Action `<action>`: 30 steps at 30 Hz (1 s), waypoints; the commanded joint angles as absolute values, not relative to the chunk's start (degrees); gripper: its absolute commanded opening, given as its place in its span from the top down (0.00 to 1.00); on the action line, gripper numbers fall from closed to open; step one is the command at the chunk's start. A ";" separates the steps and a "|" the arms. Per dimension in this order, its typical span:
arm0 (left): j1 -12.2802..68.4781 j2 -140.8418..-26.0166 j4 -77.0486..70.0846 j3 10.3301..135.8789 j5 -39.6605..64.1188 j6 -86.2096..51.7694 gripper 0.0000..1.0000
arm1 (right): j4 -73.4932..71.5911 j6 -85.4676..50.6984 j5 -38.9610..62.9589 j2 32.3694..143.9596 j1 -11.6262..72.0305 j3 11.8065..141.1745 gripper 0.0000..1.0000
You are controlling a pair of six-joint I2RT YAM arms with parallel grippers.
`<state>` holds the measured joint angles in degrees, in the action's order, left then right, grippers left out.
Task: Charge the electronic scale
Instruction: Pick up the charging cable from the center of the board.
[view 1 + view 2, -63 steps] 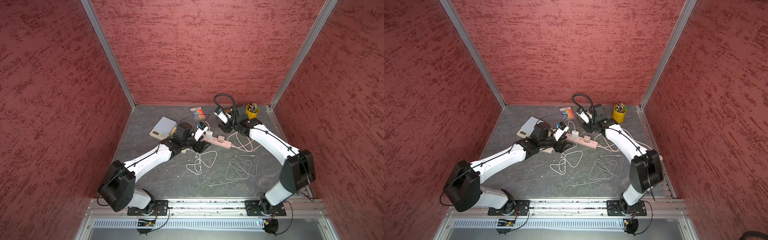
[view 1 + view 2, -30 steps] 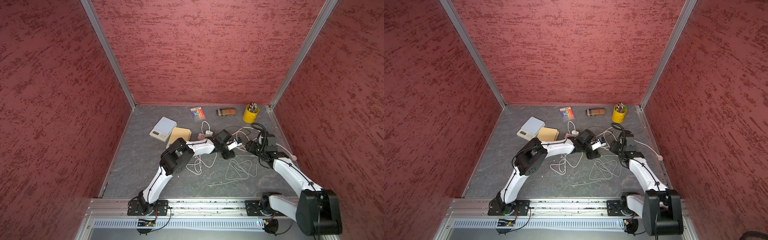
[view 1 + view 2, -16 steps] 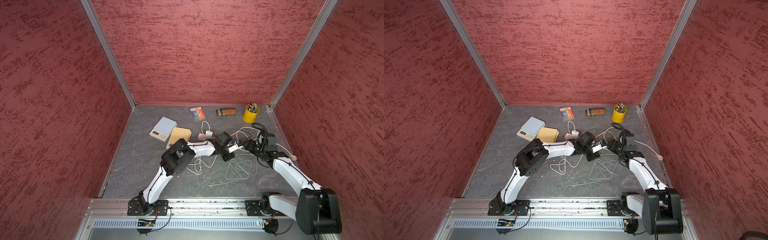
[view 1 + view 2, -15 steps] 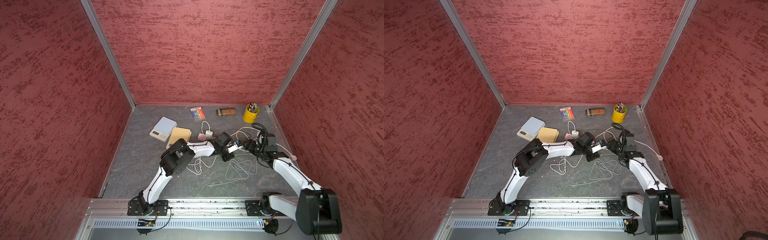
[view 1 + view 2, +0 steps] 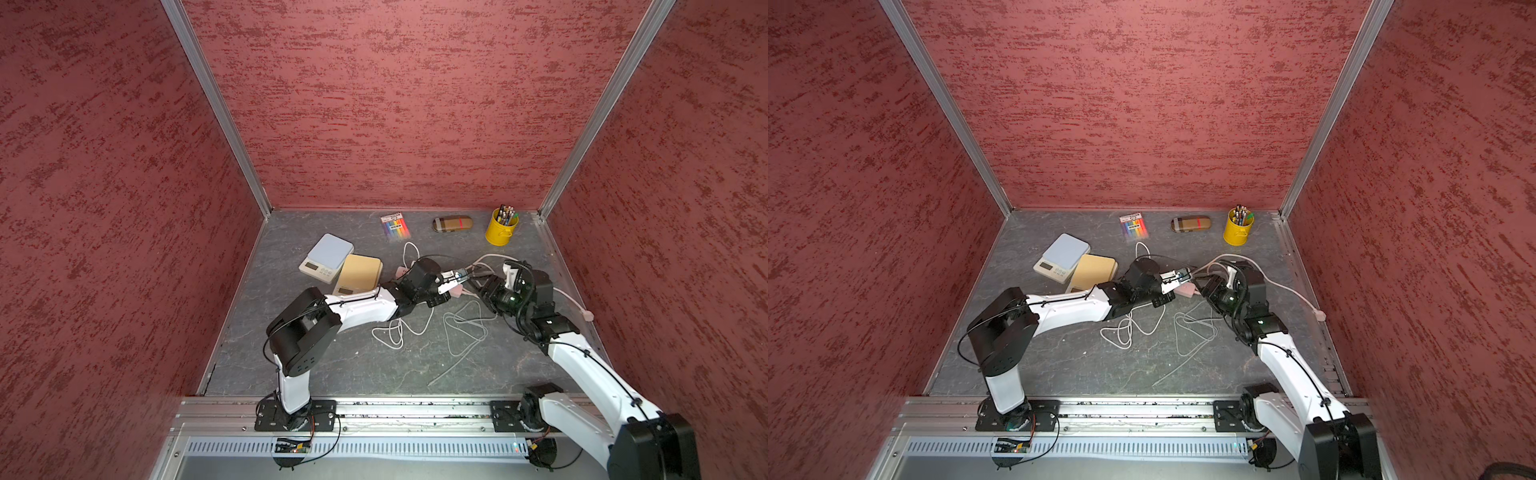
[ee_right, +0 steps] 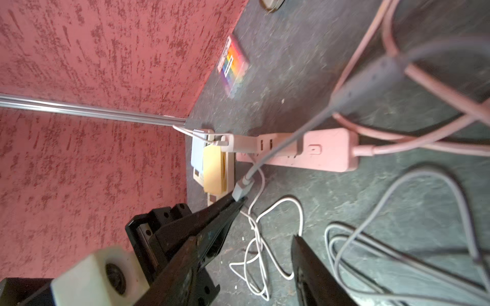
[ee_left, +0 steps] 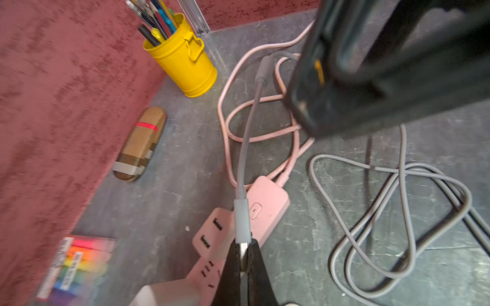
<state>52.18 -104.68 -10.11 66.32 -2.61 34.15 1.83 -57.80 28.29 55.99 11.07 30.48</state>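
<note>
Left claw [image 7: 241, 261] is clamped on the grey plug [image 7: 241, 222], but only by its metal tip, above the pink strip [image 7: 267, 196]. Right claw [image 6: 245, 238] gapes empty just beside it. Scale [image 5: 326, 259] sits well apart, back-left on the surface [image 5: 332, 365], just beside a tan-topped one [image 5: 359, 272].

Risks:
- The pinch is thin, so the plug may pivot or slip.
- The claw covers the part that must enter a port, so a handover looks needed and could drop it.
- Cable [image 7: 249, 119] crosses the pink cord [image 7: 225, 106] and may snag or drag the strip.
</note>
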 commanded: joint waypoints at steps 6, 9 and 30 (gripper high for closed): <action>56.27 -102.84 -18.70 63.08 -12.97 44.90 1.00 | -9.17 -66.63 27.16 62.83 16.60 33.48 0.41; 57.20 -102.70 -20.28 62.15 -14.22 46.04 1.00 | -11.16 -67.41 25.99 65.21 16.95 34.08 0.43; 53.04 -96.81 -18.15 57.03 -2.75 35.17 1.00 | -21.64 -78.08 21.73 64.73 16.98 28.92 0.46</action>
